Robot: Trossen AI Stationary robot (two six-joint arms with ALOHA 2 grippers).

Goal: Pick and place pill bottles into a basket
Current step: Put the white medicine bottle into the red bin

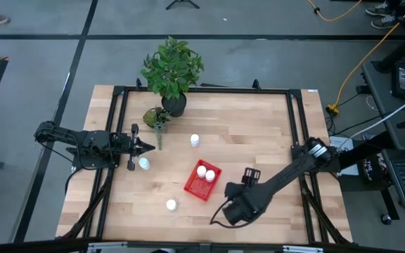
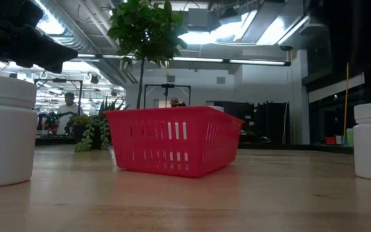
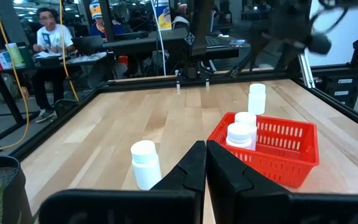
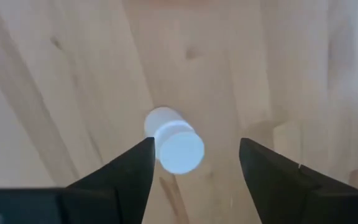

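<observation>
Two pill bottles point(image 1: 205, 171) sit in the red basket point(image 1: 193, 185), which is just beside my right gripper point(image 1: 250, 173) on the worktop point(image 1: 259, 133). That gripper is spread wide, and its wrist view shows one bottle point(image 4: 174, 142) standing between the fingers point(image 4: 124, 168), untouched, which the overhead hides. My left gripper point(image 1: 148, 147) is pinched closed, with a bottle point(image 1: 144, 163) right next to it. Ahead of it there's open wood up to another bottle point(image 1: 195, 140). One more point(image 1: 171, 205) stands near the front edge. Plant pot point(image 1: 174, 104) crowds the far rim.
</observation>
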